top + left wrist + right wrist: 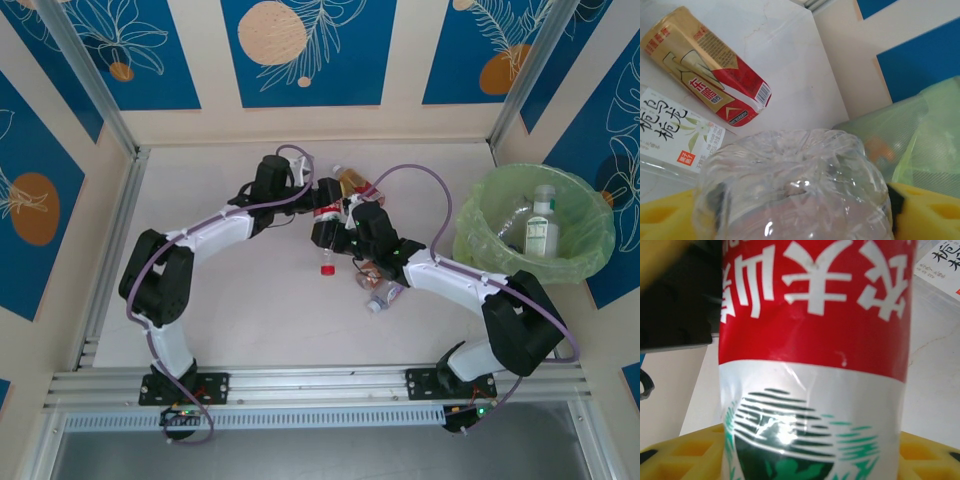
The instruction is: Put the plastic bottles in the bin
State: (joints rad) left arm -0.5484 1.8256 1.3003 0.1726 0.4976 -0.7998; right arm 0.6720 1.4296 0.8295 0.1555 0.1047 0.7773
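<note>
Currently the right gripper (812, 455) clamps the red-labelled clear plastic bottle (815, 315), left of the round grey green-lined bin (478, 205); the left gripper (792, 217) flanks its base, hold indeterminate. Several loose bottles (375, 290) lie left of the bin; two binned bottles (542, 225) sit inside.

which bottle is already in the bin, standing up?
The white-labelled bottle, upright inside the green-lined bin. The red-labelled bottle and gold-labelled bottle are out over the table.

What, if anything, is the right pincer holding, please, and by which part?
The right pincer appears to hold the red-labelled bottle by its labelled middle.
</note>
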